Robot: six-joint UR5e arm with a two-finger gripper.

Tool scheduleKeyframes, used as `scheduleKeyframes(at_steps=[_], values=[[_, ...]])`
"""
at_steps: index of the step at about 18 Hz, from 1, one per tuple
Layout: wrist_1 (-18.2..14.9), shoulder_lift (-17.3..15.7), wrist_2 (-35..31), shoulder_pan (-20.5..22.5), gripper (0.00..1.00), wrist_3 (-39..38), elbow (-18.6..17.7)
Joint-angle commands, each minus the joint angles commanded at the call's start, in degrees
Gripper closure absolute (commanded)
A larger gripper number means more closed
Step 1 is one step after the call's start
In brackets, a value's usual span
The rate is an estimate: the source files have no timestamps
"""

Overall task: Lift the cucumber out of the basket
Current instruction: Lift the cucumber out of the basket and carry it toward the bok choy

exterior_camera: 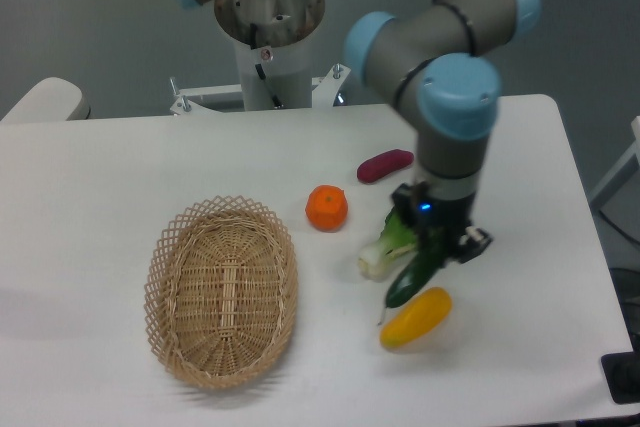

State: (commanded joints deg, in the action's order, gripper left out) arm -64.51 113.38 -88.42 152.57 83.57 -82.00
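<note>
While the white desk (120, 177) spreads out under me against a dull grey-green floor, my fingers (432, 247) hang above its right half, closed around the upper end of the cucumber (410, 279), which dangles tilted, its lower tip pointing down and to the left. The cucumber sits well apart from the basket (221, 292), which lies oval and pale on the left half of the desk. Just below the cucumber's tip lies the yellow pepper (415, 318); whether they touch I cannot tell. The bok choy (385, 247) lies just beside my fingers, its white stem showing to their left and its leaves partly hidden behind my wrist. An orange (327, 207) rests between the basket and the bok choy, and a purple sweet potato (385, 164) lies farther back. My mounting column (268, 37) rises at the desk's far edge. The desk's right edge runs close to my right, with bare white surface between, and the near edge lies beyond the pepper.
</note>
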Motion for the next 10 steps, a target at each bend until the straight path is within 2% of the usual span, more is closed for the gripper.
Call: scheduleKeyframes(at_steps=[4, 10], values=[[0.0, 0.0, 0.3, 2.5, 0.75, 4.0, -0.3], [0.0, 0.1, 0.5, 2.9, 0.75, 4.1, -0.6]])
